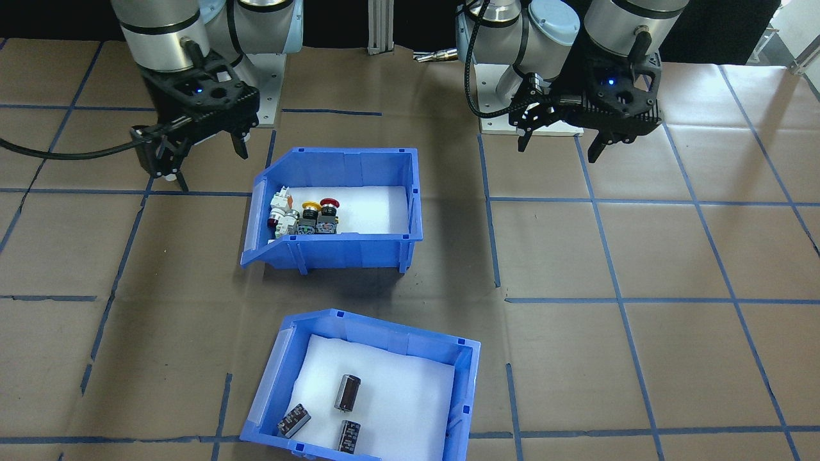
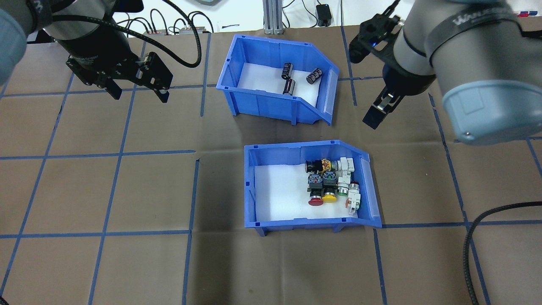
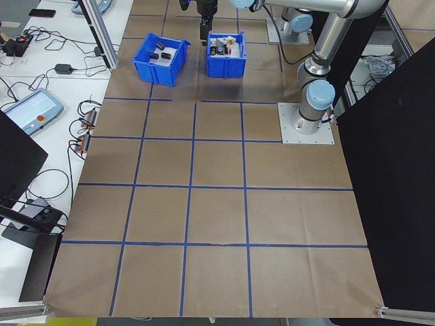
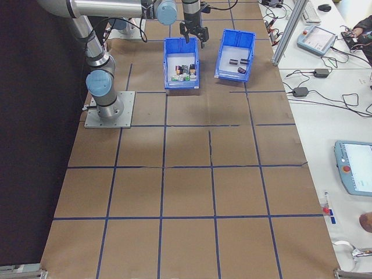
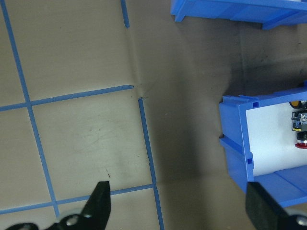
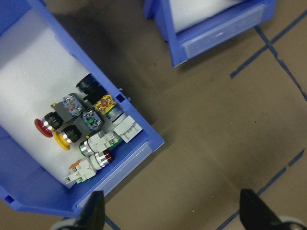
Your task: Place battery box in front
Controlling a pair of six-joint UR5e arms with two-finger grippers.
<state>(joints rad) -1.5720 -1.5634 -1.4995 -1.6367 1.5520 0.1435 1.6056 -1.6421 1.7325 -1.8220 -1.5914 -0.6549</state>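
Battery box (image 1: 378, 390) nearest, switch bin (image 1: 339, 208) behind, apart

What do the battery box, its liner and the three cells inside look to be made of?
Battery box: apparently moulded plastic, uniform glossy blue with ribbed walls. Liner: matte white, soft-looking sheet, possibly foam; cannot tell for sure. Cells: dark, shiny cylinders, seemingly sleeved in film; core material not visible.
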